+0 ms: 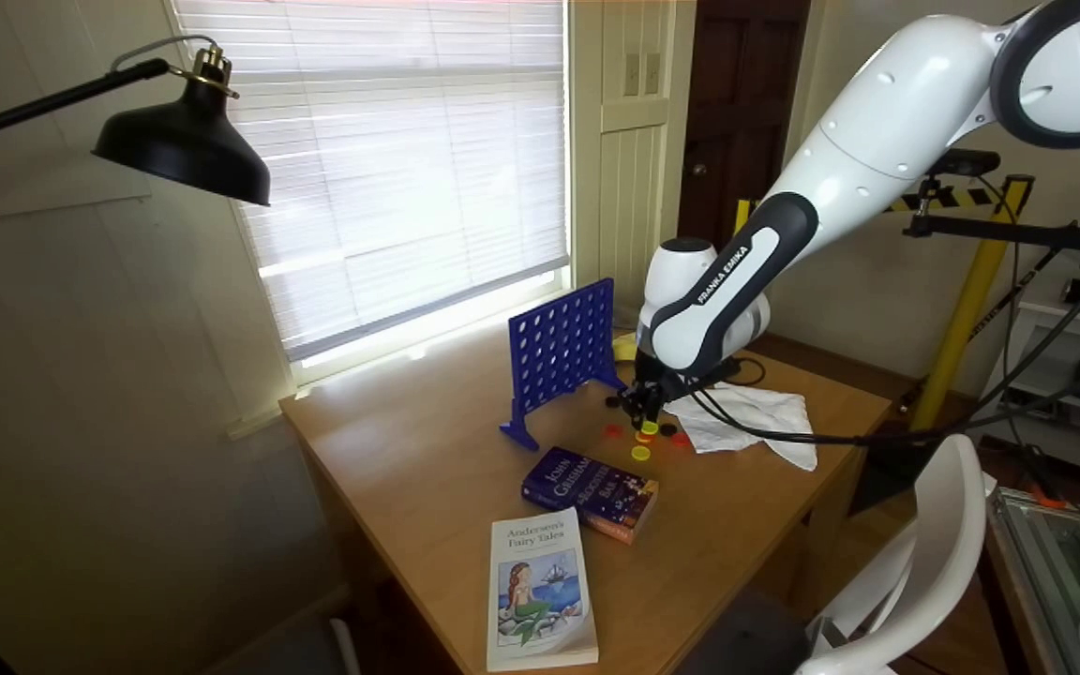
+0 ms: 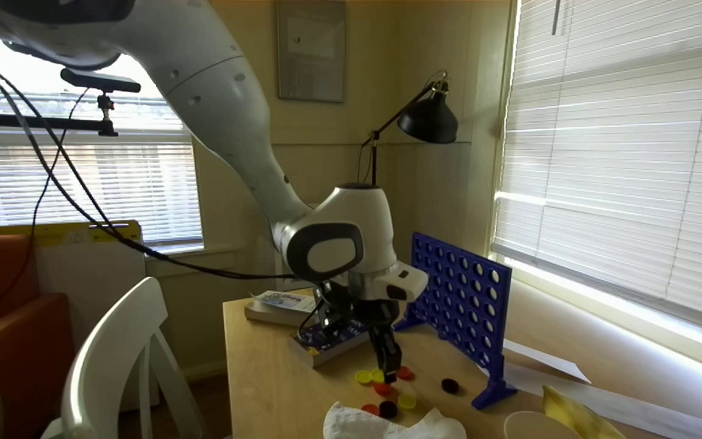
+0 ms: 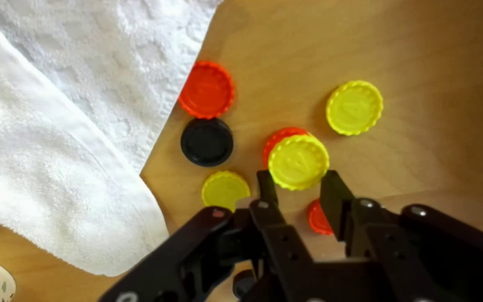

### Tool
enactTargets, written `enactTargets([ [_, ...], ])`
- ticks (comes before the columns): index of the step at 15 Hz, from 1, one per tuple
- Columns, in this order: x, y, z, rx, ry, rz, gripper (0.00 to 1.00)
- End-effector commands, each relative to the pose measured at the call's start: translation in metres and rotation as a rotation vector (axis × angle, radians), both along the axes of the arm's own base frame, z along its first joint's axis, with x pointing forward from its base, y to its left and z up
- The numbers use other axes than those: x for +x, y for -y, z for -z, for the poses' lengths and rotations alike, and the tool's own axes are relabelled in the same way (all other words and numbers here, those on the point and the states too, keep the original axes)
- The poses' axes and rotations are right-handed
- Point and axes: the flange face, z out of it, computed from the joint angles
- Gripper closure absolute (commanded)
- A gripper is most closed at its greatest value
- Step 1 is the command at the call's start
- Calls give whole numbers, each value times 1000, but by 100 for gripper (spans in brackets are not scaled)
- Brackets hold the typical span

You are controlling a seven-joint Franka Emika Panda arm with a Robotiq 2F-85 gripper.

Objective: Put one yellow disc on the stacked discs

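My gripper [image 3: 297, 173] is shut on a yellow disc [image 3: 298, 158], whose rim sits between the two fingertips in the wrist view. Right behind it shows the red edge of the stacked discs [image 3: 276, 140], mostly covered by the held disc. The held disc looks larger than the loose ones, so it is nearer the camera. In an exterior view the held yellow disc [image 1: 650, 427] appears just over the red part of the stack [image 1: 643, 438]; whether they touch I cannot tell. Loose yellow discs lie on either side, one [image 3: 354, 108] and another [image 3: 224, 191].
Loose red [image 3: 208, 89] and black [image 3: 207, 142] discs lie beside a white cloth [image 3: 78, 126]. Another red disc [image 3: 319, 217] is partly behind a finger. A blue game grid [image 1: 561, 347] stands nearby, and two books, dark [image 1: 587, 487] and pale [image 1: 540, 591], lie on the table.
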Motion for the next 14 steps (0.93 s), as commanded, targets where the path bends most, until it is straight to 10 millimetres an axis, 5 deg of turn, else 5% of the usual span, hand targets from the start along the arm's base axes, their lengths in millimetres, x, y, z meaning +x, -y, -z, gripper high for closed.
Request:
enactTargets([
  [1,2,3,5,-5,10,-16,92],
  [11,4,4,12,-19,22,-27,92],
  [12,4,3,13,-20,20,-27,85],
  [13,4,3,13,-19,21,-25,42],
  [14,4,3,12,-19,23,-28,42],
])
